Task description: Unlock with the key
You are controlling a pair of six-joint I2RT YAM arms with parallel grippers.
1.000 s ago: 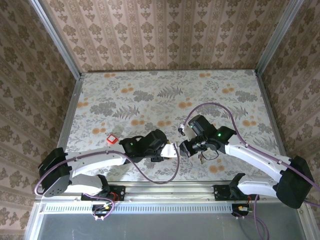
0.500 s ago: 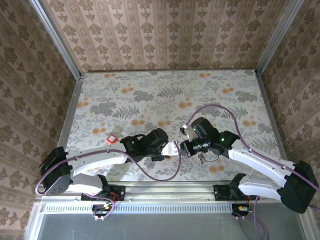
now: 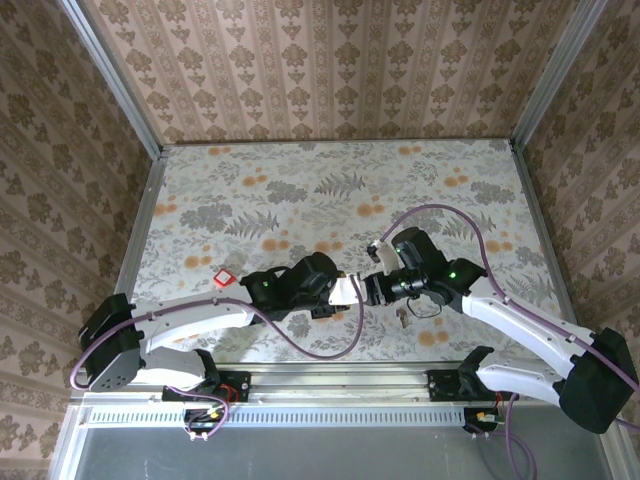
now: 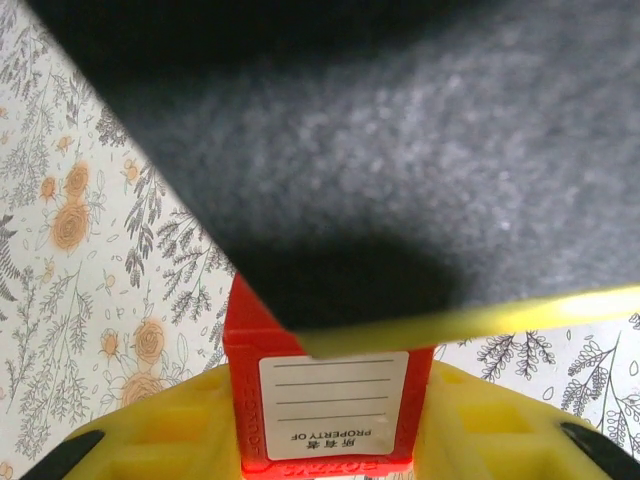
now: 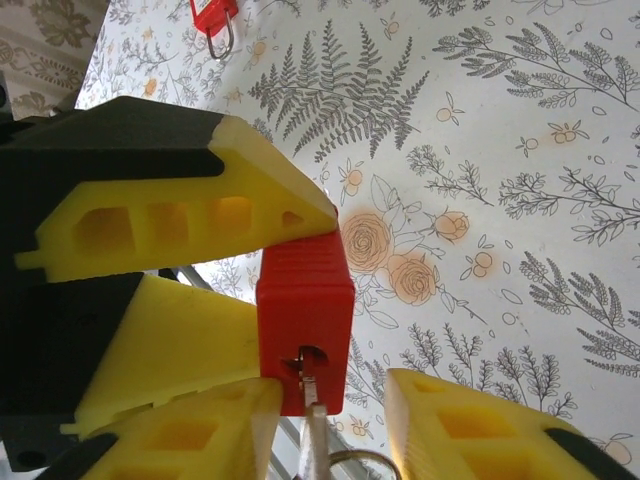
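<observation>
A red padlock (image 5: pixel 305 300) is held off the table with my left gripper (image 4: pixel 330 440) shut on it, yellow pads (image 4: pixel 150 430) pressing both sides and its white label facing the left wrist camera. The key (image 5: pixel 312 395), thin and grey, sticks in the keyhole on the padlock's bottom face, with a metal ring (image 5: pixel 355 462) hanging from it. My right gripper (image 5: pixel 330 440) stands open around the key, and its right finger (image 5: pixel 470 430) is well clear of it. In the top view the left gripper (image 3: pixel 343 291) and right gripper (image 3: pixel 372 290) meet tip to tip over the table's front half.
A second red padlock (image 3: pixel 224 277) with a silver shackle lies on the floral table (image 3: pixel 300 190) just beyond my left arm, and it also appears as the padlock (image 5: pixel 213 15) at the upper left of the right wrist view. Wallpapered walls enclose the table.
The right gripper's jaws have opened off the key, which stays in the keyhole. The right wrist has shifted slightly. The left arm has shifted slightly with the padlock.
</observation>
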